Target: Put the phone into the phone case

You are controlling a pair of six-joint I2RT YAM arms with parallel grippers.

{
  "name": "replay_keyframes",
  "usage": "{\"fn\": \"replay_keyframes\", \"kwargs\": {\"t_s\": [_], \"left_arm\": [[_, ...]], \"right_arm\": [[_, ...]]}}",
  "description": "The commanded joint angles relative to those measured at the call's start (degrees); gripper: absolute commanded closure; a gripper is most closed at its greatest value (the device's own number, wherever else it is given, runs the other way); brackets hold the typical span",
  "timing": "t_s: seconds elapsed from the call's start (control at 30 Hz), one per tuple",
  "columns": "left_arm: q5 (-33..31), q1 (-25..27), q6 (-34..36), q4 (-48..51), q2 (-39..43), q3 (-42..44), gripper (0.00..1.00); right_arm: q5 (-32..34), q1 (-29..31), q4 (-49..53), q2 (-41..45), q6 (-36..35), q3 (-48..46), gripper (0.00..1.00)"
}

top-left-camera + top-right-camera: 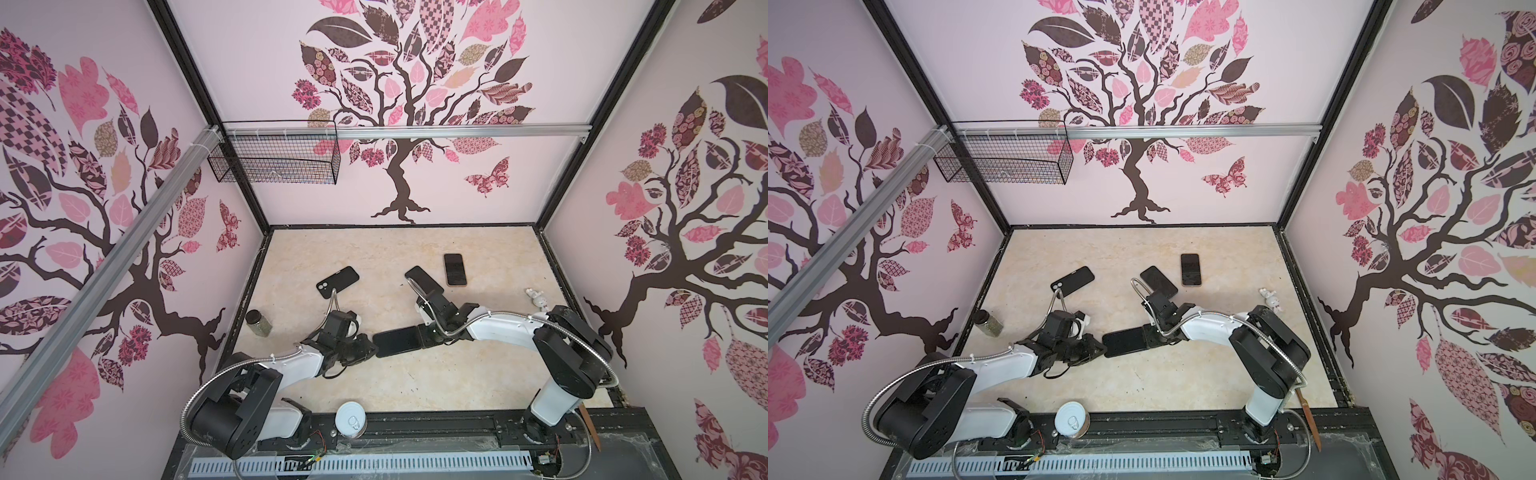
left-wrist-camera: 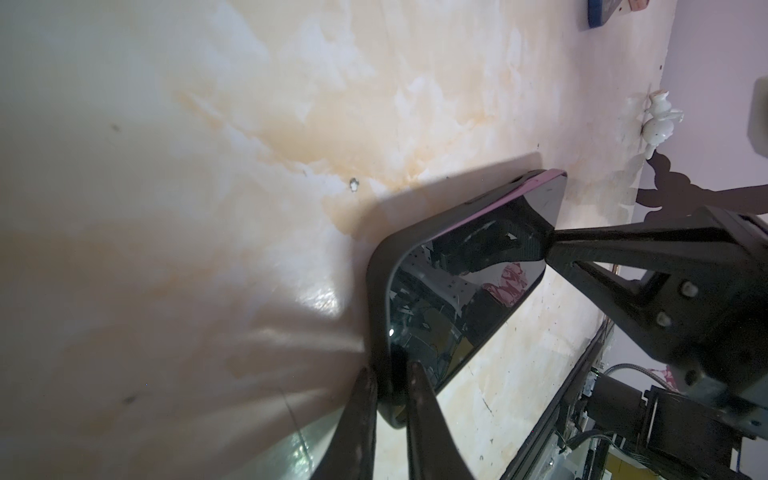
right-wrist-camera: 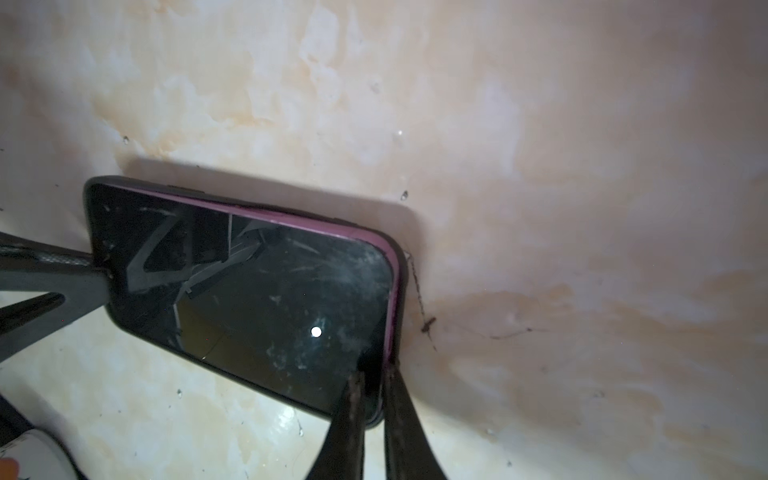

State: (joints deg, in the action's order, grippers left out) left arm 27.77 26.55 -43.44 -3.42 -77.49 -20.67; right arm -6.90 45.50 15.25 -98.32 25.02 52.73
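Both ends pinched! Left tool (image 2: 392, 370) is clamped on the phone case (image 2: 376, 299), right tool (image 3: 374, 374) on the phone (image 3: 249, 291), held just beyond the can (image 1: 351, 419), likely squeezing it home. Wrist views reveal a purple edge sitting proud of the rim; the top views hide that.

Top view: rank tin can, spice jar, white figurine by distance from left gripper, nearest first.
1. tin can: front rail, closest to the left gripper.
2. spice jar: table's left edge.
3. white figurine: table's right edge.
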Motion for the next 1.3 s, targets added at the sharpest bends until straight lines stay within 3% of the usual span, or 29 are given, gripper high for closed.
{"fn": "replay_keyframes", "kwargs": {"t_s": [0.0,0.27,0.5,0.83,0.97,1.27], "left_arm": [[-0.9,1.4,1.3,1.3,-2.4,-0.1,0.84],[-1.4,1.3,1.3,3.4,0.0,-1.1,0.83],[-4.0,0.4,3.3,10.2,2.7,-4.5,0.71],[-4.1,-2.6,5.1,12.1,3.4,-7.3,0.59],[-3.3,-2.6,5.6,12.0,1.6,-9.2,0.59],[-1.9,-2.6,6.6,12.0,-2.8,-12.2,0.68]], "right_arm": [[5.8,2.8,3.0,-8.4,-2.2,-2.9,0.87],[3.6,2.8,2.8,-3.5,-2.8,-2.5,0.85],[1.5,1.1,5.8,2.5,-4.2,1.6,0.76],[-7.1,-5.4,4.0,7.2,-6.3,2.5,0.69],[-8.5,-6.4,2.6,7.7,-6.7,2.5,0.65],[-10.6,-8.1,0.7,4.3,-7.2,4.2,0.7]]}}
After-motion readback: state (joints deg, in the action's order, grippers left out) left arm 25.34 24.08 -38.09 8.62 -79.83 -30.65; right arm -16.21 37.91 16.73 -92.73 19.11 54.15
